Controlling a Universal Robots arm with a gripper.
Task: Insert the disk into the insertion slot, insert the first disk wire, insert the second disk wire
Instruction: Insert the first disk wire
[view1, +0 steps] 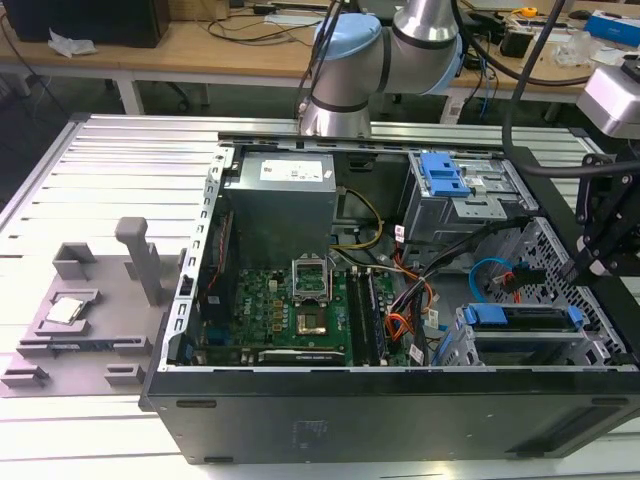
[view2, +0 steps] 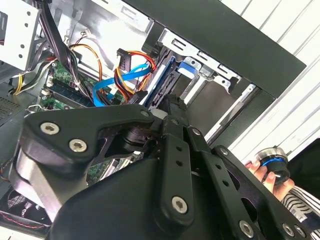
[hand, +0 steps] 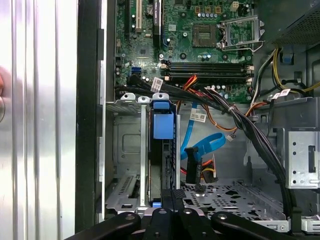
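The silver hard drive in a bright blue carrier sits inside the silver perforated drive cage. The black end effector looks closed and empty, near the drive's edge. I think a push should go straight along the bay, clear of the orange-red wire bundle and the light-blue cable.

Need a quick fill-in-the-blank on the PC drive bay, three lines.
1. The disk sits in the insertion slot, framed by a ___ carrier.
2. The second disk wire bends round into a ___.
3. The first disk wire has ___-red strands.
Missing: blue; loop; orange.
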